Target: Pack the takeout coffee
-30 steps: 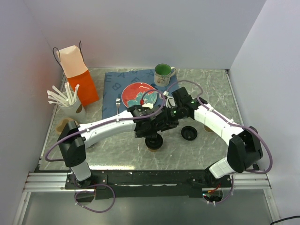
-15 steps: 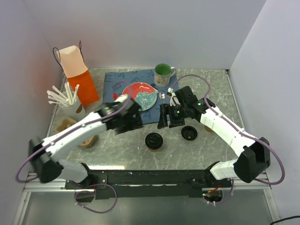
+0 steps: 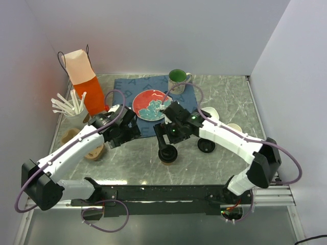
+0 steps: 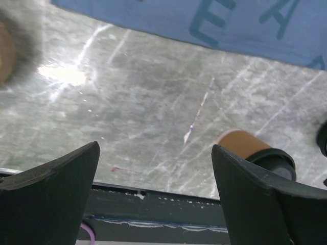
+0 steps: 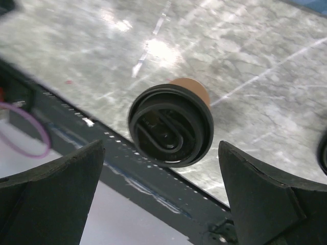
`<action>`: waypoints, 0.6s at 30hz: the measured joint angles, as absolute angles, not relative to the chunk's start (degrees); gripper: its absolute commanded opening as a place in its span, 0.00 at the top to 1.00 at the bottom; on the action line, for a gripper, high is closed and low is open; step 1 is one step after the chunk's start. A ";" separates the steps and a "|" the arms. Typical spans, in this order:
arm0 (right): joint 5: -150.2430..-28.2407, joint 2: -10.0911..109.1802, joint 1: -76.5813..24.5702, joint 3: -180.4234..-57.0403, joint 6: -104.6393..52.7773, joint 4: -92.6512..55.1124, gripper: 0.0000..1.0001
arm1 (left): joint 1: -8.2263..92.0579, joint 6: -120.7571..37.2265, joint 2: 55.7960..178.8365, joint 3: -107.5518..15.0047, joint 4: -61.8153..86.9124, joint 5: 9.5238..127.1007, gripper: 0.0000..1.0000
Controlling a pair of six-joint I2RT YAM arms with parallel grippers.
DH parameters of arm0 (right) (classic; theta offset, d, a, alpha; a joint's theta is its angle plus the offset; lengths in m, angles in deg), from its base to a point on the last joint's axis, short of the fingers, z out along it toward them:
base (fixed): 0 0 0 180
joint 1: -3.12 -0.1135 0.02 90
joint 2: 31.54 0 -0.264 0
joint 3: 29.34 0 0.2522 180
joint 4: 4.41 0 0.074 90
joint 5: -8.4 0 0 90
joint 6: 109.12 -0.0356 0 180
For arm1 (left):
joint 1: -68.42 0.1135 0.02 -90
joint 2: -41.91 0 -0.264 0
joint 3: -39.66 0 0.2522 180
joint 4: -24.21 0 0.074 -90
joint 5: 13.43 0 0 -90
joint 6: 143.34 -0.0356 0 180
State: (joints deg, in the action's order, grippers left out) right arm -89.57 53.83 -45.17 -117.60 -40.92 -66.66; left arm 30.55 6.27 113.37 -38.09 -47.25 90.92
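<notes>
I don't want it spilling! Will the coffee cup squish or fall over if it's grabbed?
The cup looks like thin paper, so a hard squeeze would probably dent it. Its black lid looks stiffer and should help the rim hold shape. It stands on a smooth table, so a sideways push may slide or tip it.

A second ago both grippers were crowded together just above the coffee cup (image 3: pixel 167 154). Since then the left gripper (image 3: pixel 122 133) has drawn back to the left, over the bare table (image 3: pixel 133 163) near the blue cloth (image 3: pixel 118 91), well apart from the cup. The whole left arm has swung out, and its elbow is now low at the left edge. The right gripper (image 3: pixel 166 137) first pulled away to the right, then came back and is now directly over the cup's lid. A pale cup (image 3: pixel 210 113) and a tan cup (image 3: pixel 233 127), covered by the right arm before, now show.
</notes>
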 measured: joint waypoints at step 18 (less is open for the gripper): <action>-78.51 62.44 -52.78 -119.39 -44.15 -69.99 0.37 | 37.50 4.13 106.60 -34.97 -47.27 94.83 0.03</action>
